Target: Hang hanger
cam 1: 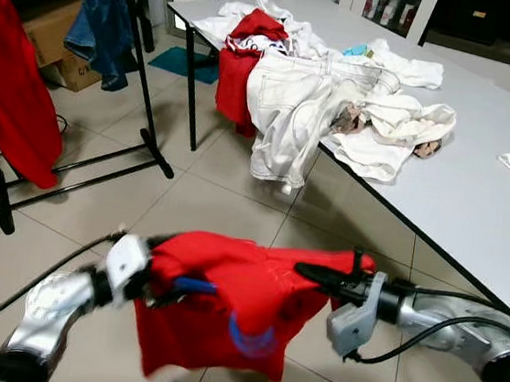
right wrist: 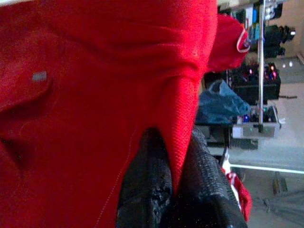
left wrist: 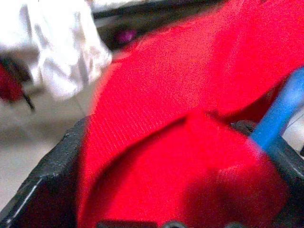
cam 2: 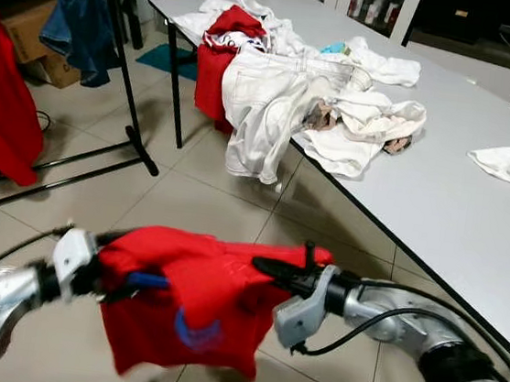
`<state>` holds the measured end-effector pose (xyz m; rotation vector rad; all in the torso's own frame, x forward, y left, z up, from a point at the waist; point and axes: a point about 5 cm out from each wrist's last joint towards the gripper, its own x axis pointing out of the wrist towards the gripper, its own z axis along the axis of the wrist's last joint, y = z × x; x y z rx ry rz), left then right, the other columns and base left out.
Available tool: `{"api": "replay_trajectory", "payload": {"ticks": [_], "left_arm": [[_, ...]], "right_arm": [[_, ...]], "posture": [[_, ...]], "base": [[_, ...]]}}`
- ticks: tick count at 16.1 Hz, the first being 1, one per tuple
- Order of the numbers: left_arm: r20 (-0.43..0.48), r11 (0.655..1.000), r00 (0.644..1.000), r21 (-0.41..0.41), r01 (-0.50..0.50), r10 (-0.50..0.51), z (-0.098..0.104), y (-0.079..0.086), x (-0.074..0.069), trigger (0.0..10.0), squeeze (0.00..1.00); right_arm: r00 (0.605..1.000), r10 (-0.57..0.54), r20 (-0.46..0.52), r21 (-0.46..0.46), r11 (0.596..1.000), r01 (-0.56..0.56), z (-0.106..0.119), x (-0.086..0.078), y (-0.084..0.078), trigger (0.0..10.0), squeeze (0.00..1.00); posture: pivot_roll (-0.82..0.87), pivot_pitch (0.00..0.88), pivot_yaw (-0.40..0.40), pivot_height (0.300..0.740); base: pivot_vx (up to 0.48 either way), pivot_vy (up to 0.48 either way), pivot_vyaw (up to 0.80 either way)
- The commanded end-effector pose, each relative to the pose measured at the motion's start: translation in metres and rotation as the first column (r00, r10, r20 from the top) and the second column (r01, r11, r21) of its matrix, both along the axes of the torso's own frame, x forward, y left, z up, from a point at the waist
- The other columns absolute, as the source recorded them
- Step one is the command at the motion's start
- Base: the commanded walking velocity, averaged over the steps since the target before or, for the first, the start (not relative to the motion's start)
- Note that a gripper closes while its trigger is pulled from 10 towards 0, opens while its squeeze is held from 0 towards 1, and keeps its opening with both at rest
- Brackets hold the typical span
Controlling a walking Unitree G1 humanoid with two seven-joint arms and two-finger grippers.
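Head views: red shirt on blue hanger held by the right gripper only, rack not reached yet.
Left eye view: red shirt (cam 1: 225, 294) spans lower centre, held by right gripper (cam 1: 319, 274), with left gripper open around it and the blue hanger (cam 1: 191, 285) poking out near the left one. Clothes rack (cam 1: 110, 91) sits upper left with a red garment (cam 1: 13, 94) and denim jacket (cam 1: 104, 22) hanging; that's my guess for the target. Table (cam 1: 474, 207) at right carries a white clothes pile (cam 1: 330, 98).
Right eye view: same layout, nothing to add.
Left wrist view: fingers (left wrist: 52, 171) wide open around red cloth, hanger bar at right edge between them.
Right wrist view: fingers (right wrist: 156, 190) pinch a fold of shirt at lower centre, clamped tight.
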<state>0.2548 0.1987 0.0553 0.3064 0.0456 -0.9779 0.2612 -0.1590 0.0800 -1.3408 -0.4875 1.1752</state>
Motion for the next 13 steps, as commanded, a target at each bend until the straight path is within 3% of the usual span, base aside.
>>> {"api": "replay_trajectory", "payload": {"ticks": [1, 3, 6, 8, 9, 13], "left_arm": [[0.062, 0.998, 0.996, 0.008, 0.057, -0.058, 0.011, -0.01, 0.005, 10.0, 0.0], [0.075, 0.998, 0.995, 0.014, 0.066, -0.066, 0.015, -0.012, 0.006, 10.0, 0.0], [0.058, 0.994, 0.994, 0.047, 0.094, -0.097, 0.008, -0.014, -0.003, 10.0, 0.0], [0.07, 0.995, 0.993, 0.031, 0.097, -0.099, 0.01, -0.018, -0.005, 10.0, 0.0], [0.089, 0.996, 0.992, 0.017, 0.091, -0.092, 0.013, -0.02, -0.006, 10.0, 0.0], [0.137, 0.997, 0.988, -0.033, 0.076, -0.07, 0.017, -0.028, -0.008, 10.0, 0.0]], "right_arm": [[1.0, 0.003, -0.002, -0.023, 1.0, -0.003, -0.001, 0.003, 0.0, 0.0, 0.0], [0.998, -0.038, -0.049, -0.049, 0.998, 0.035, -0.008, 0.002, -0.007, 0.0, 0.0], [0.99, -0.093, -0.105, -0.026, 0.996, 0.091, -0.011, 0.005, -0.012, 0.0, 0.0], [0.97, -0.168, -0.178, -0.032, 0.986, 0.165, -0.016, 0.008, -0.017, 0.0, 0.0], [0.941, -0.233, -0.245, -0.038, 0.972, 0.231, -0.021, 0.009, -0.022, 0.0, 0.0], [0.894, -0.289, -0.343, -0.005, 0.952, 0.305, -0.023, 0.01, -0.024, 0.0, 0.0]], "posture": [[-0.06, 0.0, 0.016, 0.74], [-0.05, 0.0, 0.013, 0.74], [-0.06, 0.0, 0.014, 0.74], [-0.05, 0.0, 0.012, 0.74], [-0.05, 0.0, 0.011, 0.74], [-0.05, 0.0, 0.008, 0.74]], "base": [[0.0, 0.0, 0.0], [0.0, 0.0, 0.0], [0.0, 0.0, 0.0], [0.0, 0.0, 0.0], [0.0, 0.0, 0.0], [0.0, 0.0, 0.0]]}}
